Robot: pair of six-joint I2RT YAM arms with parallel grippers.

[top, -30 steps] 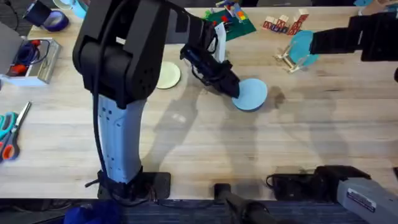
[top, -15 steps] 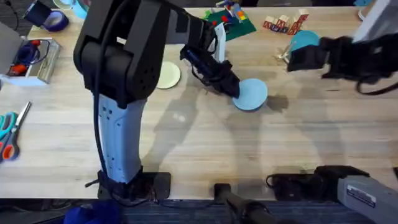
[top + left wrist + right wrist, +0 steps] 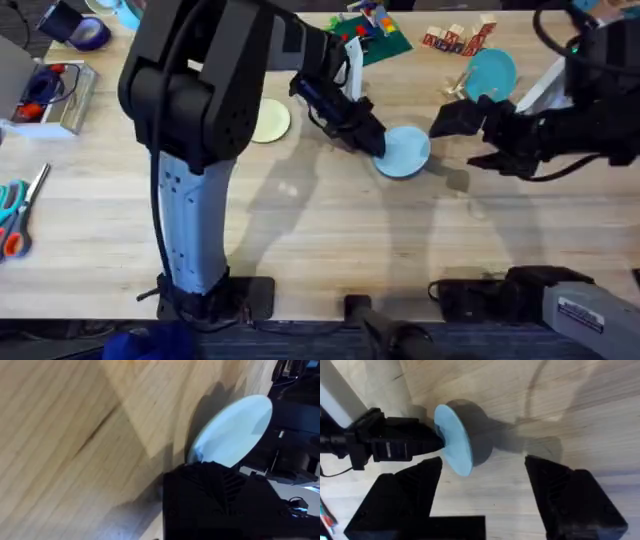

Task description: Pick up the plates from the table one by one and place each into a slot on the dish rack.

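The left tool (image 3: 378, 148) is clamped on the rim of the light blue plate (image 3: 404, 150), tilting it off the counter (image 3: 300, 230). The right tool (image 3: 452, 120), fingers spread apart, hovers just beside it. The cream plate (image 3: 272, 121) lies flat behind the left arm. A teal plate (image 3: 492, 72) stands in the dish rack (image 3: 462, 93), near coloured blocks (image 3: 452, 40).

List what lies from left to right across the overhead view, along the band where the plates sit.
Pale yellow-cream plate → left tool, gripping the rim of the light blue plate → right tool, open and facing that plate → dish rack holding a darker teal plate.
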